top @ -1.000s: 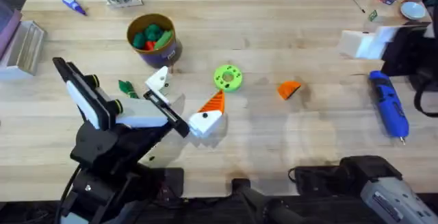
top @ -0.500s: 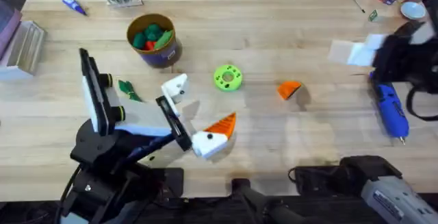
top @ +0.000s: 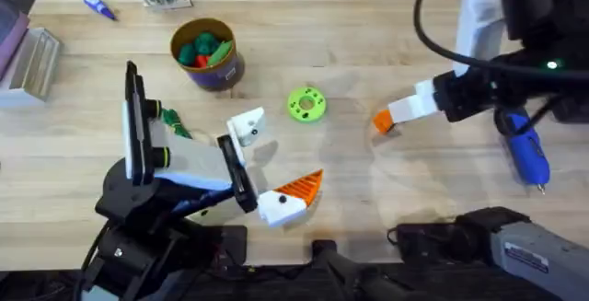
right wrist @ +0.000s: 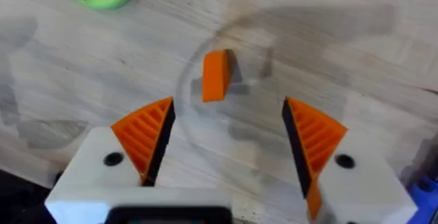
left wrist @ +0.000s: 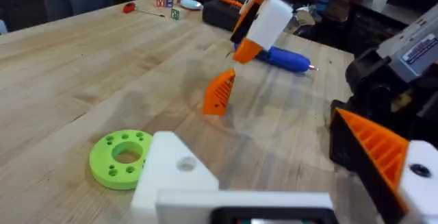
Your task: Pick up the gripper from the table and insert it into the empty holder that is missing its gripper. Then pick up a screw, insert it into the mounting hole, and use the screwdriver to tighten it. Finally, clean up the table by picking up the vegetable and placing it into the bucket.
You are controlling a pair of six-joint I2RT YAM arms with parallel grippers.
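Right gripper, jaws wide, poised above the loose orange gripper lying on the table, evidently to straddle it for pickup; left gripper open, one holder bare, awaiting insertion.

The table was a light wooden butcher-block surface. A purple bucket with a yellow rim stood near the far left, holding green and red toy pieces. A green ring-shaped disc lay near the centre. The orange ribbed gripper stood just right of the disc. The blue screwdriver lay at the right side. A dark-green vegetable lay left of centre. A small blue-handled tool lay at the far left corner.
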